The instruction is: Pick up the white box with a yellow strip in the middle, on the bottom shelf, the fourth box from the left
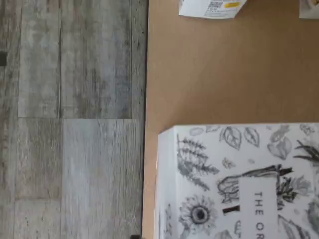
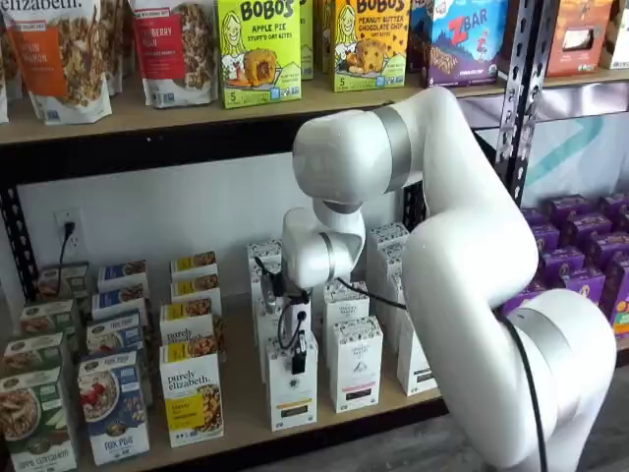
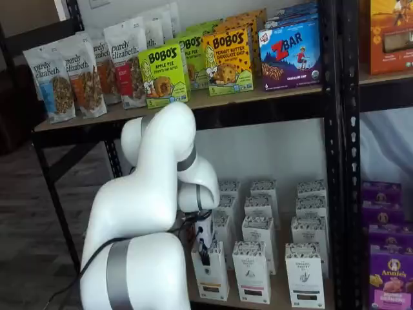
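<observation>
The white box (image 2: pixel 292 391) stands at the front of its row on the bottom shelf (image 2: pixel 242 418), right of the "purely elizabeth" boxes; it has a speckled top and a yellow-brown strip low on its front. It also shows in a shelf view (image 3: pixel 211 276). My gripper (image 2: pixel 298 352) hangs straight down at the box's top edge, with a black finger overlapping the upper front; it shows the same way in a shelf view (image 3: pixel 205 250). No gap between the fingers shows. In the wrist view the box's patterned top (image 1: pixel 239 184) lies close below, on the tan board (image 1: pixel 209 74).
Similar white cartons with black strips (image 2: pixel 355 362) stand right beside the box, with more rows behind. "purely elizabeth" boxes (image 2: pixel 192 393) stand on its other side. My arm (image 2: pixel 462 246) fills the space before the shelf. The wrist view shows the grey plank floor (image 1: pixel 70 119) past the shelf's edge.
</observation>
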You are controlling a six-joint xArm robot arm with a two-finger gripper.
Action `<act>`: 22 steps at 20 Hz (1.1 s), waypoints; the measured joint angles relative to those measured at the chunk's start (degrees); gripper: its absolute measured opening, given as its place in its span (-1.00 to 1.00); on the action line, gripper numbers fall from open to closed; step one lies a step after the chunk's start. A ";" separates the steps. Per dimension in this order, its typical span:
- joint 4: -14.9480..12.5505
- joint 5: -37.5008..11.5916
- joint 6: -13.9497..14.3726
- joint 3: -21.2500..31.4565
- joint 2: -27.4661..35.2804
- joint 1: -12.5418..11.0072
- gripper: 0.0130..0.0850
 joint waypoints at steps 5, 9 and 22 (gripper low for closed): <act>0.39 -0.06 -0.49 0.11 0.12 -0.13 0.67; -0.34 -0.16 -0.12 0.54 -0.20 -0.41 0.56; -0.10 -0.09 -0.98 2.23 -1.42 -1.04 0.11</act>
